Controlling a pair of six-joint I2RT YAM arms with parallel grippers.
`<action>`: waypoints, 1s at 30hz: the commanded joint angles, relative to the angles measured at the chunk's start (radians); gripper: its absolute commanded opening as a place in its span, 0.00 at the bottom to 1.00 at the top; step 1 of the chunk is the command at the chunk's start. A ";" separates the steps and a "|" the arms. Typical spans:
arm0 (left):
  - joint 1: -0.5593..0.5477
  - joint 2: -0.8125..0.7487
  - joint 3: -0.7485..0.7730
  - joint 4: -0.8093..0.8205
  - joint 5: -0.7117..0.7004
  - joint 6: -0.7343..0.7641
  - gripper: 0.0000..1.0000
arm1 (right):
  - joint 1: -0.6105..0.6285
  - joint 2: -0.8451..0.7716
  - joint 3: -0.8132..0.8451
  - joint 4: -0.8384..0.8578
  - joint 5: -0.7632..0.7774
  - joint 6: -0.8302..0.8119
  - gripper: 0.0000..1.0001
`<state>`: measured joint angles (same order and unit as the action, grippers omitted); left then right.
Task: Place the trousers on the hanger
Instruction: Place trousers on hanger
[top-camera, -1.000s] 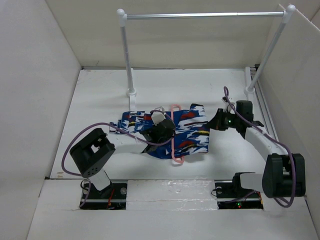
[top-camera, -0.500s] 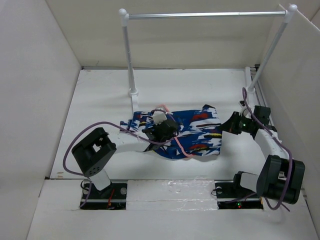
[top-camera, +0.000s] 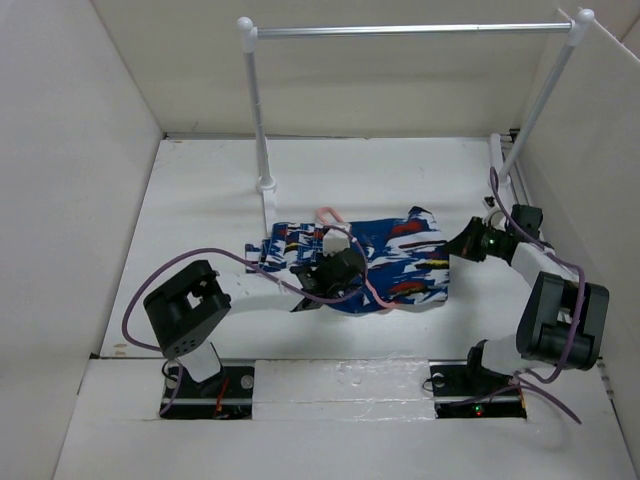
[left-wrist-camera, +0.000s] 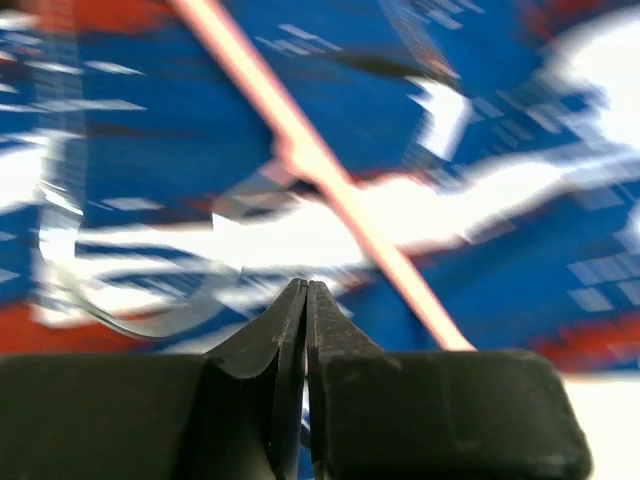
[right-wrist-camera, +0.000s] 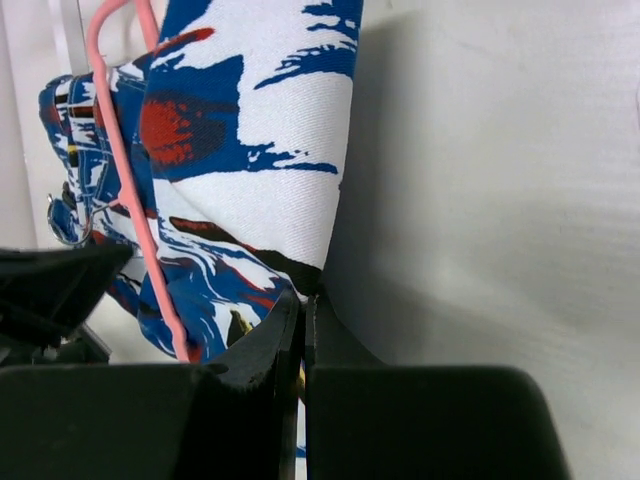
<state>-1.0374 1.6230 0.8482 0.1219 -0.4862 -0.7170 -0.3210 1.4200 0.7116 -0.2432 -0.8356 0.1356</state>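
The trousers (top-camera: 400, 255), in a blue-and-white print with red patches, lie spread across the middle of the table. The thin pink hanger (top-camera: 368, 285) lies slanted on them, its hook (top-camera: 326, 213) to the left. My left gripper (top-camera: 345, 268) sits low on the trousers just left of the hanger bar. In the left wrist view its jaws (left-wrist-camera: 305, 288) are pressed together with a sliver of fabric (left-wrist-camera: 480, 120) between them, and the hanger bar (left-wrist-camera: 300, 150) runs just ahead. My right gripper (top-camera: 463, 246) is shut on the trousers' right edge (right-wrist-camera: 300, 150). The hanger (right-wrist-camera: 130, 200) lies left of it.
A silver rail (top-camera: 400, 30) on two white posts (top-camera: 258, 110) stands at the back. White walls close in the left, back and right sides. The right arm's purple cable (top-camera: 500, 190) loops near the right post's foot (top-camera: 497, 150).
The right gripper has pulled the trousers' right edge further right, dragging the rest along. The hanger has swung from upright to slanted, lower end to the right. The left gripper has shifted slightly right and nearer.
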 joint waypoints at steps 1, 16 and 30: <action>-0.065 -0.003 0.066 -0.025 -0.006 0.000 0.00 | 0.028 -0.039 0.074 0.058 0.029 -0.024 0.00; 0.004 0.046 0.103 -0.015 0.060 -0.455 0.30 | 0.037 -0.105 -0.020 0.019 -0.005 -0.090 0.00; 0.023 0.178 0.204 -0.034 0.037 -0.420 0.00 | 0.019 -0.116 -0.064 0.042 -0.031 -0.077 0.00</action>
<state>-1.0168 1.7866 1.0054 0.1085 -0.4194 -1.1530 -0.2897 1.3060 0.6533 -0.2337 -0.8219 0.0669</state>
